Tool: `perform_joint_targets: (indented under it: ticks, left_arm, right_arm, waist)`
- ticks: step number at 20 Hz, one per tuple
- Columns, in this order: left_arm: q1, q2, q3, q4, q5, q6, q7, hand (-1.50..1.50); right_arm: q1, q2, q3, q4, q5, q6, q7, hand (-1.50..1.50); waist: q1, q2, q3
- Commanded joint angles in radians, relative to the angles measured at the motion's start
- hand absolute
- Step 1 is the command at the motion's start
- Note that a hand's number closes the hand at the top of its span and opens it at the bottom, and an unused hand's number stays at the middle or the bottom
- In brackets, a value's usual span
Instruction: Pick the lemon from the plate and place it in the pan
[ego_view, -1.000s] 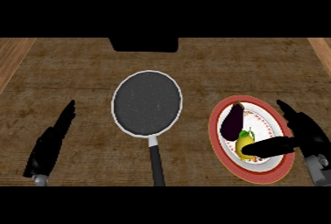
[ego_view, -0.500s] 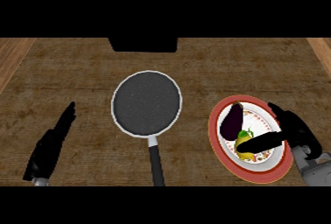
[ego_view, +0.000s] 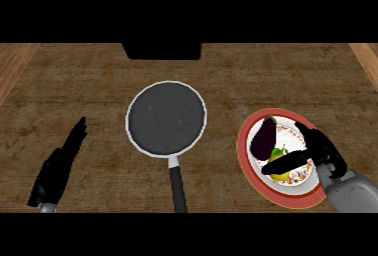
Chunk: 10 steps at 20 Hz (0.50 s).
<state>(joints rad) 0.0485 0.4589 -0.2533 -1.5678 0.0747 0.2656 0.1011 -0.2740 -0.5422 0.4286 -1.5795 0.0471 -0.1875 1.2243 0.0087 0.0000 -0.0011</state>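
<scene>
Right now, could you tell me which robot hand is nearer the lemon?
Right robot hand: curled over the lemon on the plate. Left robot hand rests far across, beyond the pan.

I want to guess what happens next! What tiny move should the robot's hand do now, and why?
Probably close the right hand round the lemon and lift it a little. The thumb already lies across the lemon on the plate, beside the eggplant, but the lemon has not left the plate. The pan waits empty to the left. The left hand rests open.

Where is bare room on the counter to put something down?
Bare wood lies between the left hand and the pan, and beyond the pan's far rim. The plate is crowded: eggplant, lemon, right hand.
</scene>
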Motion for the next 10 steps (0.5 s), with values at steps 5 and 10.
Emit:
perform_joint_targets:
  ticks: [5,10]
  left_arm:
    - [0.025,0.006,0.034,0.006,0.005,-0.037,-0.025,0.0]
    - [-0.029,-0.004,0.054,-0.012,-0.008,-0.043,0.037,0.0]
  right_arm:
    - [-0.021,0.043,0.006,0.072,0.012,0.029,0.193,-1.5]
    - [-0.045,0.086,-0.018,0.148,0.045,0.019,0.127,-1.5]
  waist:
    - [0.001,0.0,0.0]
    - [-0.002,0.001,0.001]
